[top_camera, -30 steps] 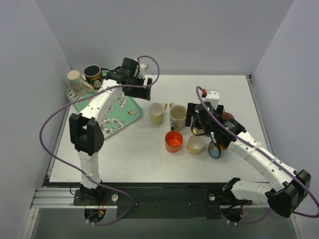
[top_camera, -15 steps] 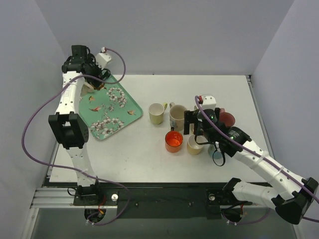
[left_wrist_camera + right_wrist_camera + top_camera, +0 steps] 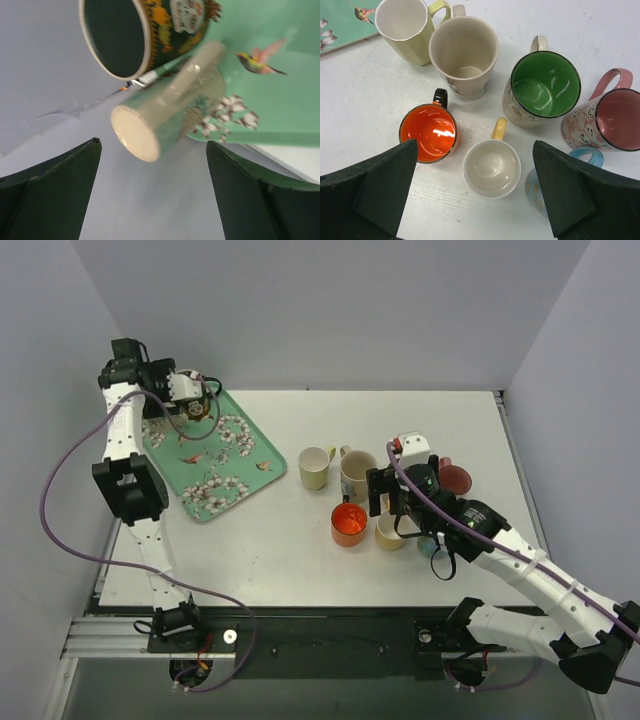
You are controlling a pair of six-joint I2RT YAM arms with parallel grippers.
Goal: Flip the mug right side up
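Left hand (image 3: 152, 147) is wide apart, above and short of the cream mug (image 3: 165, 112), base toward it on the green tray (image 3: 280, 110) beside the dark mug (image 3: 125, 35); right hand (image 3: 474, 150) is apart too, above the desk (image 3: 360, 100).

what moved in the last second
The left gripper swung from the tray's right side to its far-left corner, jaws open before the tipped beige mug, holding nothing. The right gripper shifted slightly above the table mugs. Tray and table mugs stayed put.
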